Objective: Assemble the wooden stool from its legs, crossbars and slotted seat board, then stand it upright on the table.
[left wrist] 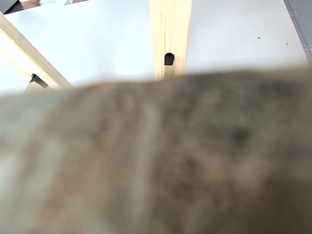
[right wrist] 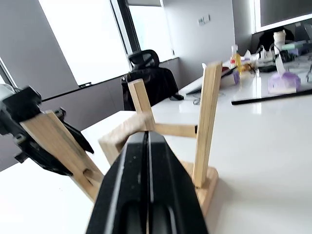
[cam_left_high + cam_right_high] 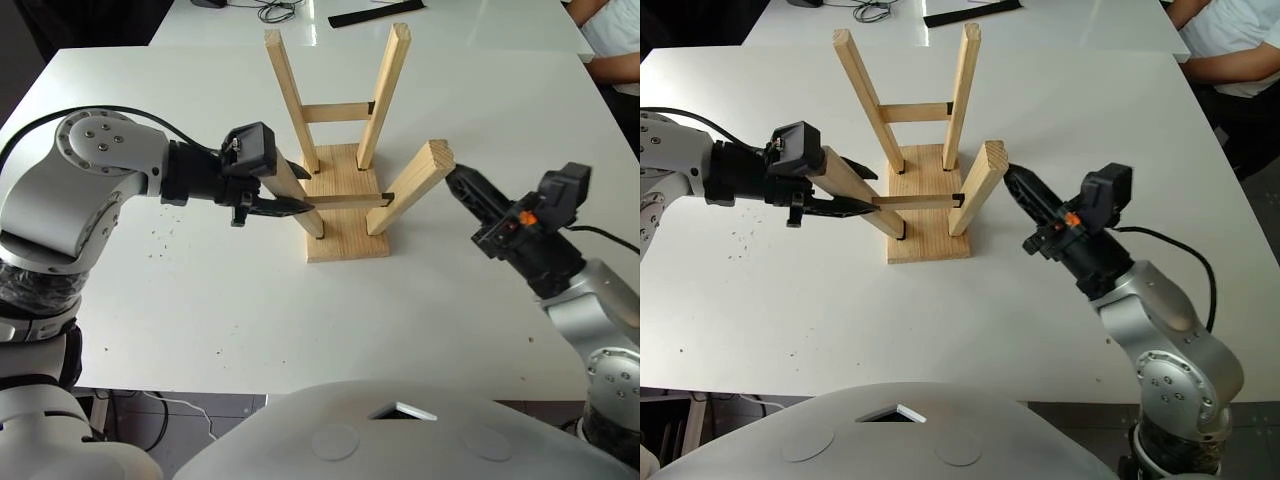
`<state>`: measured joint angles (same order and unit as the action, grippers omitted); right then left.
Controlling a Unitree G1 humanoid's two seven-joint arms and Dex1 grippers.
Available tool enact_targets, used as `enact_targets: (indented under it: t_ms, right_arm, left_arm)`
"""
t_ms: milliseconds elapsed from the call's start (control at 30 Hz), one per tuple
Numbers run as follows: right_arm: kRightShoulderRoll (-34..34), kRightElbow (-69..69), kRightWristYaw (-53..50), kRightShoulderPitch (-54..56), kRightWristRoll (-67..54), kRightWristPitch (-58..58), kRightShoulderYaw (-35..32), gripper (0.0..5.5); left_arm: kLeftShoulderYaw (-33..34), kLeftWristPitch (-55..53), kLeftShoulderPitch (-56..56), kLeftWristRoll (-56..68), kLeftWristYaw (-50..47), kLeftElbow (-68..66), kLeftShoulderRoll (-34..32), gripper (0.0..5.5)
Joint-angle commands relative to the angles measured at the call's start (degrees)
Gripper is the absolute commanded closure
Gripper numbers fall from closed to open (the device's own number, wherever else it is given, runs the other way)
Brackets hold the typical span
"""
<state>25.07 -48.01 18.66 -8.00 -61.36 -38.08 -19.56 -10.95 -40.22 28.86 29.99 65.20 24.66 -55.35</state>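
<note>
While the left gripper (image 3: 296,204) is clenched around the near-left leg (image 3: 847,180) at 9 o'clock of the upturned stool (image 3: 340,168), that leg leans outward from the seat board (image 3: 345,245), which lies flat near the table's centre. Two far legs (image 3: 290,100) rise at 12 o'clock, joined by the far crossbar (image 3: 335,112). The near crossbar (image 3: 345,201) bridges the two near legs. At 3 o'clock the right gripper (image 3: 456,181), its fingers pressed together and empty, has its tip at the top of the near-right leg (image 3: 412,187), touching or just beside it. This leg leans too.

I judge the danger is this: a hard push or pull on these tilted legs could draw the near crossbar out of its hole, or slide the whole board away.

The white table (image 3: 200,300) is smooth, with small dark specks (image 3: 160,245). Behind are large windows (image 2: 83,39) and an office chair (image 2: 148,73).
</note>
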Motion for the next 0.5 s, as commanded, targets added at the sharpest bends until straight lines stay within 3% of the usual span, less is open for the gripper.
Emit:
enact_targets:
  t_ms: [33,100,133,500]
  right_arm:
    - [2.23,3.93,-0.23,2.25,-0.86,0.1,0.08,5.5]
    - [2.04,4.28,-0.85,2.07,0.07,0.17,1.85,5.5]
    - [1.88,4.4,-1.24,2.1,0.1,0.3,2.3,5.5]
    - [1.62,5.66,-3.5,3.68,-1.18,2.28,2.85,5.5]
  left_arm:
    - [-3.47,0.51,-4.77,-4.65,-3.91,-1.39,2.23,3.46]
    - [-1.21,0.73,-5.46,-2.87,-5.43,-1.61,3.84,3.46]
    - [0.12,0.67,-5.87,-2.05,-6.33,-1.63,4.46,3.09]
    - [11.32,-2.11,-9.04,3.41,-12.29,2.72,5.79,1.54]
